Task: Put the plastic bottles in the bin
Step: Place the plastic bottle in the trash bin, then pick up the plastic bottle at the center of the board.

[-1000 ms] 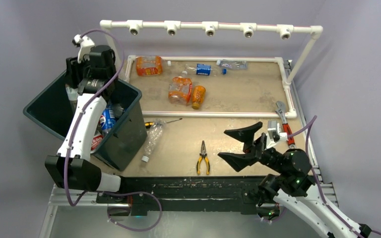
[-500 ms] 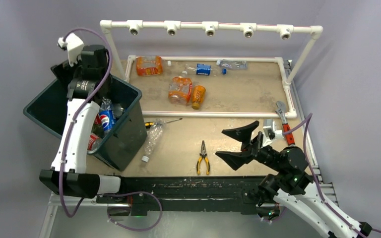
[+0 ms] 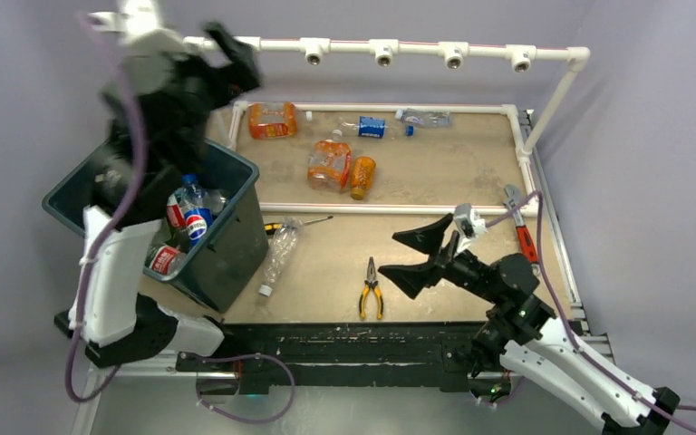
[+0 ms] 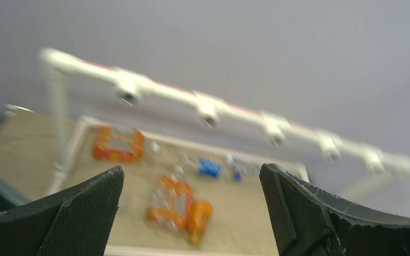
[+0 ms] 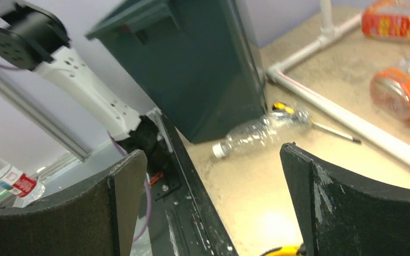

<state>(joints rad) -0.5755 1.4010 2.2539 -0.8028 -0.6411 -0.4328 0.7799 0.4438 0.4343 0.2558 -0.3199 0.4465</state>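
Bottles (image 3: 168,256) already lie heaped in the bin (image 3: 236,249) at the table's left, but more wait outside it. From above, a clear bottle (image 3: 278,258) lies on the table just beside the bin's right wall, its long axis running away from me with the cap at the near end. Orange bottles (image 3: 331,165) lie well beyond it, inside the pipe frame (image 3: 390,207). My right claw (image 3: 391,256) hovers spread wide and empty above the pliers (image 3: 371,288), pointing left. The clear bottle is therefore to its left, and this is much the nearer arm. My left claw (image 3: 228,62) is raised high over the bin's far side, released and holding nothing. A second ago it was down in the bin and partly closed; since then it has let go and swung up. A blue-labelled bottle (image 3: 196,220) now tops the heap, and the right claw has edged left. The left wrist view is blurred, with the fingers apart, nothing between them and the orange bottles far off. In the right wrist view the fingers are wide and the clear bottle lies ahead against the bin's foot, cap to the left. Its axis runs from one finger toward the other, so I judge the wrist must roll before I close across it.
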